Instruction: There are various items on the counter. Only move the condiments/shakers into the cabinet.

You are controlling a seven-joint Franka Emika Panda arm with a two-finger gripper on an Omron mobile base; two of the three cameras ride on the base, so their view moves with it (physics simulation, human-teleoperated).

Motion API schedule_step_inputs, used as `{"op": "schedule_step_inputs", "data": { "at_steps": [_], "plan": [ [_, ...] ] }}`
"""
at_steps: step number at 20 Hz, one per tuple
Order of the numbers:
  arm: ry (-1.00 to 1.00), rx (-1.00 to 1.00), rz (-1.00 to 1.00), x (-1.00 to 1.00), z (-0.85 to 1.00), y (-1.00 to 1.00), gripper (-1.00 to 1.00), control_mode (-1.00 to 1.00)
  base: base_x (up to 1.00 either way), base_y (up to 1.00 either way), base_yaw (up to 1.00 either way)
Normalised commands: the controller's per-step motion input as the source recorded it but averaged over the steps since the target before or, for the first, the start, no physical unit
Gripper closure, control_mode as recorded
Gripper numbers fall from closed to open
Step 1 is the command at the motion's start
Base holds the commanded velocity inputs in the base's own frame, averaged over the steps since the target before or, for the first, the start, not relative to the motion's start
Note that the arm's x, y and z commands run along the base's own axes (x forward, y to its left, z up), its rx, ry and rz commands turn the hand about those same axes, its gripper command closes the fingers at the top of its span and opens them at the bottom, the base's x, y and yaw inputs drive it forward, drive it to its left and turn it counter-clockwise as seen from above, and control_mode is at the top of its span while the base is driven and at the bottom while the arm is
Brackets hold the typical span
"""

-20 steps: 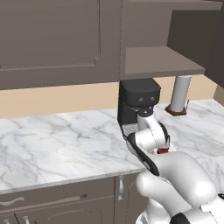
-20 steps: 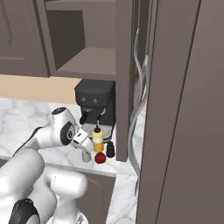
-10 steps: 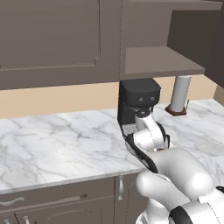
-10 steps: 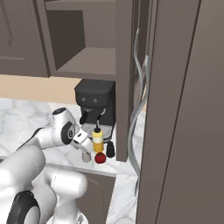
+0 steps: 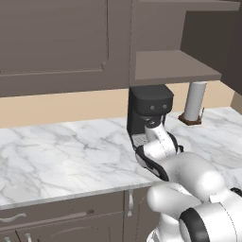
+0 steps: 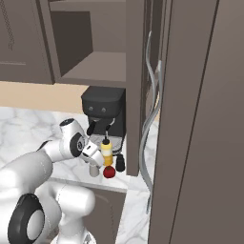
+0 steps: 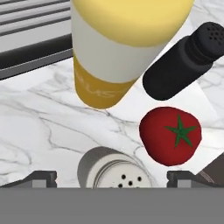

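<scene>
The end effector [image 7: 112,177] is seen poised low over the white marble bench [image 5: 61,160], its two dark fingertips [image 7: 40,177] spread as wide as they go and nothing gripped between them. Straddled by those tips, in the hand view, is the small grey shaker [image 7: 114,169], its perforated top facing the camera at the bottom of the picture; whether the tips touch it cannot be told. Just beyond it the yellow squeeze bottle [image 7: 120,48] is found standing, with a pale band across its body. Beside that, the small dark bottle [image 7: 186,61] with a dotted cap is seen, and close below it in that view the red fruit [image 7: 170,134] with a green star-shaped stem is resting on the marble.

From the right base view, the cluster is picked out at the front edge of the bench: the yellow squeeze bottle [image 6: 107,152] with its dark nozzle, the red fruit [image 6: 109,172] in front of it, and the small dark bottle [image 6: 120,163] just to the side. The black coffee machine [image 6: 103,114] is placed right behind them. The white arm is bent down over this group in both base views.

Above, the cabinet [image 5: 172,68] is seen standing open, its flat brown shelf bare. A paper-towel roll [image 5: 194,101] is seen upright on the bench at the far right of the left base view.
</scene>
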Motion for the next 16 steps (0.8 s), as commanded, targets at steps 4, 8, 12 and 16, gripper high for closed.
{"op": "schedule_step_inputs", "data": {
  "at_steps": [4, 8, 12, 16],
  "plan": [
    [0.00, -0.01, 0.00, 0.04, -0.16, -0.02, 1.00, -1.00, 0.00, 0.00, 0.00],
    [0.00, 0.00, 0.00, 0.00, -0.02, 0.00, 1.00, -1.00, 0.00, 0.00, 0.00],
    [-0.01, 0.00, 0.00, -0.10, 0.02, 0.00, 1.00, -1.00, 0.00, 0.00, 0.00],
    [-0.10, 0.01, 0.00, -0.29, 0.58, 0.00, 1.00, -1.00, 0.00, 0.00, 0.00]
  ]
}}
